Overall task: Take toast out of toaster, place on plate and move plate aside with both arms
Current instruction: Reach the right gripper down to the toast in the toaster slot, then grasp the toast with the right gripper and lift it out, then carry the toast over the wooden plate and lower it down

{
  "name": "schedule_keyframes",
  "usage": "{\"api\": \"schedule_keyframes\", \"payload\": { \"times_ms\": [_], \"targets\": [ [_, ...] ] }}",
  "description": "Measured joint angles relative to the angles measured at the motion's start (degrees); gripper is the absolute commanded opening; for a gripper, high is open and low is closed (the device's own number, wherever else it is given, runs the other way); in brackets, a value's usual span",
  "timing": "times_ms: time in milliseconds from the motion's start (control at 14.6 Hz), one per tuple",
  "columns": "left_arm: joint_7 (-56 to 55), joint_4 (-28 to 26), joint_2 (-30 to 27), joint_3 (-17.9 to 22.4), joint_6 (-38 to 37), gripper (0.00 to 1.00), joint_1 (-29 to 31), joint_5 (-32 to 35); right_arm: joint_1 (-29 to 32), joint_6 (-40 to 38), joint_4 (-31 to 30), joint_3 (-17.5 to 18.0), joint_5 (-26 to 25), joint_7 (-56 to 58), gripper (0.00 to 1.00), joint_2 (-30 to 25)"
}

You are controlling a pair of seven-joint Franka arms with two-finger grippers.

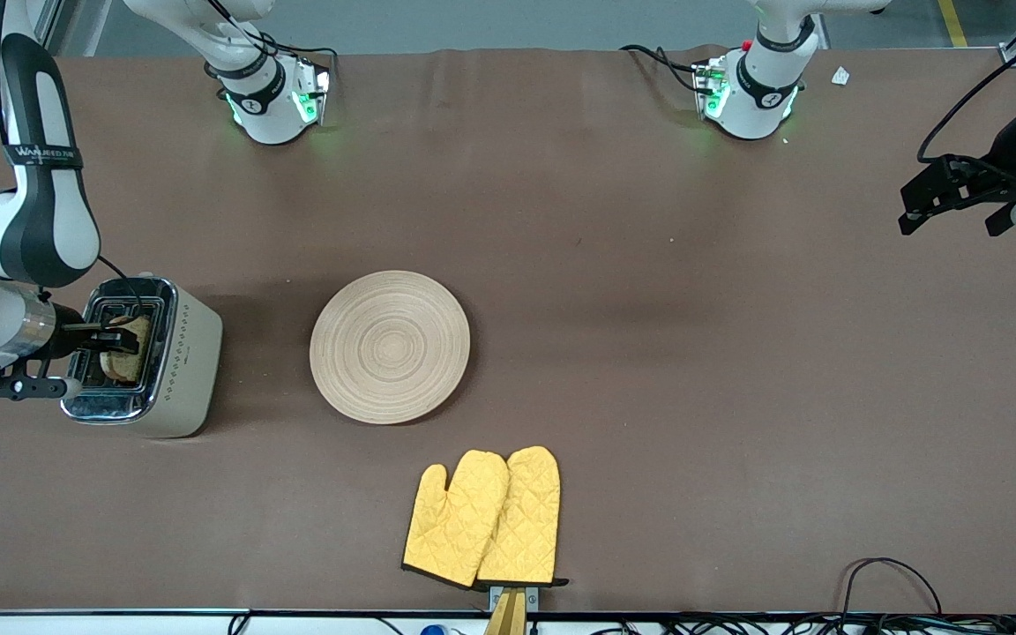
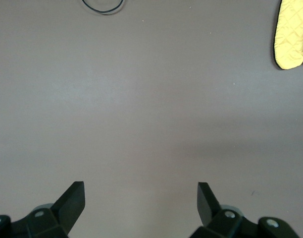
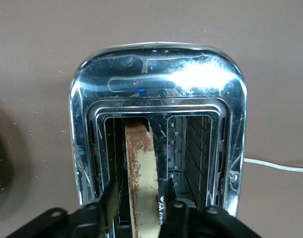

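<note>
The right gripper [image 1: 115, 338] is down at the top of the toaster [image 1: 175, 363], at the middle left of the front view. Its two fingers [image 3: 111, 198] stand on both sides of the toast [image 3: 140, 173] and are not yet closed on its edge. The toast stands upright in one slot of the toaster, and its brown crust shows in the middle of the right wrist view. The slot beside it shows only bare wire walls. The toaster has a shiny chrome top and a cream body, and it stands toward the right arm's end of the table [image 1: 649, 309].

The plate [image 1: 390, 346] lies flat a little left of the centre of the front view, beside the toaster but apart from it. Below it in that view, nearer to the camera, lie two yellow oven mitts [image 1: 483, 519] side by side, touching each other.

The left gripper [image 1: 958, 198] waits at the right edge of the front view, over bare table. Its fingers [image 2: 72, 201] are wide apart and hold nothing. One mitt also shows in the upper right corner of the left wrist view.
</note>
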State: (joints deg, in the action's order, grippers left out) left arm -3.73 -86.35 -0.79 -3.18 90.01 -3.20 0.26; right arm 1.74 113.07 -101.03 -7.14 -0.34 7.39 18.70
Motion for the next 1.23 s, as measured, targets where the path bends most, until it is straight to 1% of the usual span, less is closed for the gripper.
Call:
{"api": "schedule_keyframes", "payload": {
  "times_ms": [205,342,479,616,753,822,959,1096,1233],
  "targets": [
    [0.0,0.0,0.0,-0.1,0.0,1.0,-0.1,0.0,0.0,-1.8,2.4,0.0,0.0,0.0,0.0,-0.2],
    [0.0,0.0,0.0,-0.1,0.0,1.0,-0.1,0.0,-0.1,-6.7,6.6,0.3,0.0,0.0,0.0,-0.5],
    [0.0,0.0,0.0,-0.1,0.0,1.0,0.0,0.0,-0.1,-14.0,12.8,1.1,0.9,0.0,0.0,-1.1],
    [0.0,0.0,0.0,-0.1,0.0,1.0,0.0,0.0,-0.5,-19.9,17.9,1.8,5.3,-0.1,0.0,-1.9],
    [0.0,0.0,0.0,-0.1,0.0,1.0,0.0,0.0,-1.3,-21.0,18.5,2.1,11.0,-0.3,0.0,-2.2],
    [0.0,0.0,0.0,-0.1,0.0,1.0,0.0,0.0,-2.0,-19.6,17.3,2.1,13.3,-0.3,0.0,-1.9],
    [0.0,0.0,0.0,-0.1,0.0,1.0,0.0,0.0,-5.4,-12.7,12.1,2.3,15.5,-1.1,0.0,-1.0],
    [0.0,0.0,0.0,-0.1,0.0,1.0,0.0,0.0,-11.4,-4.4,6.1,2.6,16.0,-5.9,0.0,0.2],
    [0.0,0.0,0.1,-0.1,-0.1,1.0,0.1,0.0,-19.0,3.2,1.4,2.9,16.0,-12.8,0.0,0.9]
  ]
}}
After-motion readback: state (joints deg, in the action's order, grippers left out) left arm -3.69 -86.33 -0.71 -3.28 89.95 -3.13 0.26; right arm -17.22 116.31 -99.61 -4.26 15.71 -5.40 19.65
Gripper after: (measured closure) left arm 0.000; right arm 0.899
